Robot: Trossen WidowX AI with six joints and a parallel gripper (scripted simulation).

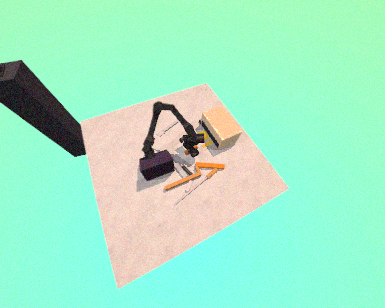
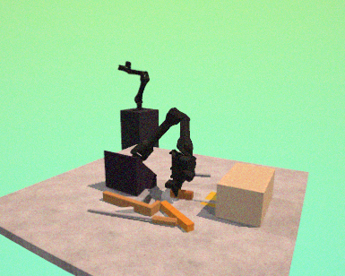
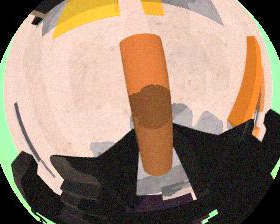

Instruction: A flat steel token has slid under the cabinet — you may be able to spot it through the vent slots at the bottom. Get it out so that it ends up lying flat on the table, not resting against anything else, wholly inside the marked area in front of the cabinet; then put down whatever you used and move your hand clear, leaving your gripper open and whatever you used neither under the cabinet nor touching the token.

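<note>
Pale tabletop (image 1: 137, 220) (image 2: 248, 246) (image 3: 91, 90) | jaws (image 1: 191, 150) (image 2: 176, 190) clamped on orange handle (image 1: 189, 150) (image 2: 185, 194) (image 3: 143, 60) | tan cabinet (image 1: 222, 126) (image 2: 241, 193) beyond | orange bars (image 1: 182, 181) (image 2: 127, 201) nearby

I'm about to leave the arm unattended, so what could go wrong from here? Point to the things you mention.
The gripper (image 1: 191, 150) (image 2: 176, 192) (image 3: 152, 129) holds a tool by its orange handle (image 2: 185, 194) (image 3: 146, 60), its thin rod reaching toward the tan box-shaped cabinet (image 1: 221, 125) (image 2: 244, 193); a sideways swing might knock the cabinet. Lowering further could press the handle against the table (image 1: 137, 225) (image 2: 56, 215) (image 3: 91, 90) and twist it in the grip.
</note>
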